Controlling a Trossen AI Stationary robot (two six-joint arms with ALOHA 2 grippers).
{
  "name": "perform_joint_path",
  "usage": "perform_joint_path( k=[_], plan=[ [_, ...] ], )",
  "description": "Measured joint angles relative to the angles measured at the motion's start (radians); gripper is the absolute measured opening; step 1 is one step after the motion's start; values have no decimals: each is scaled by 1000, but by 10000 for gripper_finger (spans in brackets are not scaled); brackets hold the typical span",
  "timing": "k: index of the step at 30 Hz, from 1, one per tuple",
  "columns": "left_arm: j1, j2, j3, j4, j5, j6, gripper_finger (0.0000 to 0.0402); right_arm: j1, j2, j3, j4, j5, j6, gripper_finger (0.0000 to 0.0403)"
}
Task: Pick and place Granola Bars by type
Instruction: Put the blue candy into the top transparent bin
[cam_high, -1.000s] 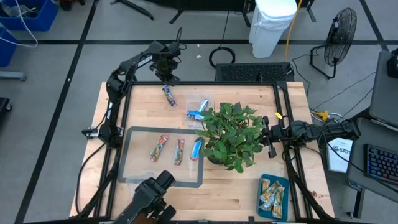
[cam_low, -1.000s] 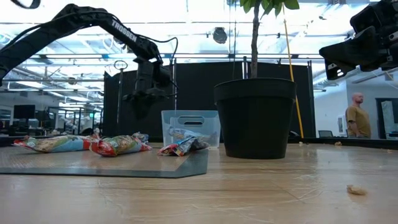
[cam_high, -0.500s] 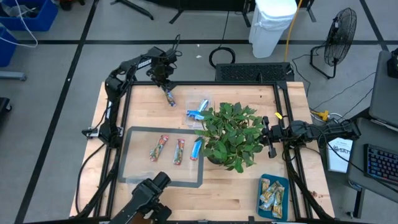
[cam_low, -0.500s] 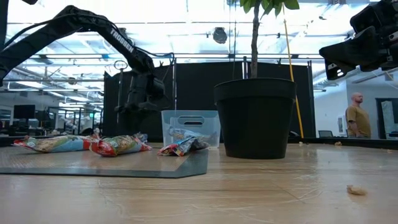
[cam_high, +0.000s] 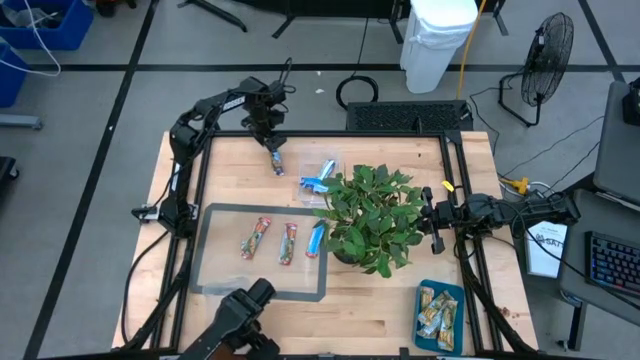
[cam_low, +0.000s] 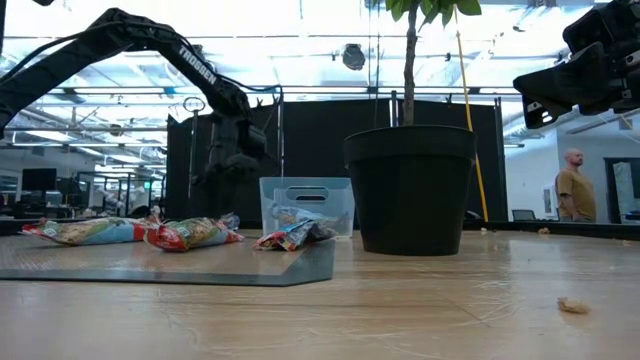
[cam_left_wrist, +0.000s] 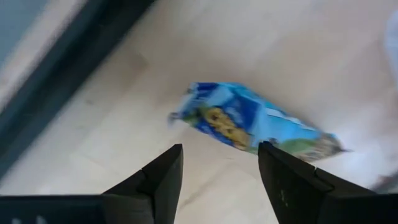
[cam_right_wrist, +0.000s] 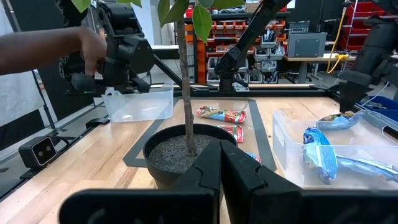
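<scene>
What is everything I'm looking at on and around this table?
Blue granola bar: one, on bare wood at the far side, under the left gripper.
Bars on the grey mat: three, two red-and-tan, one blue.
Clear tubs: two, one holding blue bars, beside the plant, one empty, by the mat's near side.
Potted plant: one, green leaves, black pot, mid-table.
Teal tray: one, near right corner, holding green-and-beige bars.
Left gripper: open, fingers above the blue bar.
Right gripper: shut, beside the plant.
</scene>
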Motion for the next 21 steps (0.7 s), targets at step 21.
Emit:
perform_joint_path(
  k=[21],
  plan=[
    [-17, 0, 0, -2, 61, -194, 181, 0, 0, 0, 0, 0, 0, 0]
  ],
)
